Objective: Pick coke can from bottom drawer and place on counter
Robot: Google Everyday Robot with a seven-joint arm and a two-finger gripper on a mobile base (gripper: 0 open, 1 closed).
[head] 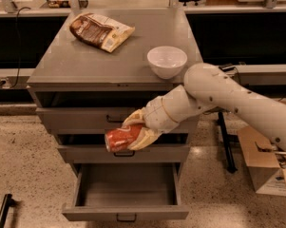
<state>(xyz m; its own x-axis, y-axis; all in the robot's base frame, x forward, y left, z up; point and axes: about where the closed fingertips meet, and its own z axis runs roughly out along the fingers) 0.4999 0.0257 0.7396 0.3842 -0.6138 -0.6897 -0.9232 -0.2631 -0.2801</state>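
My gripper [133, 133] is shut on the red coke can [121, 139], which lies on its side in my fingers. I hold it in front of the middle drawer, above the open bottom drawer [126, 212]. The bottom drawer is pulled out and its inside shows nothing in it. The grey counter [85, 58] is higher up, behind and above the can. My white arm reaches in from the right.
A brown-and-cream snack bag [100, 31] lies at the counter's back left. A white bowl [166, 61] stands near its front right edge. A cardboard box [268, 165] sits on the speckled floor to the right. A dark shelf runs behind the cabinet.
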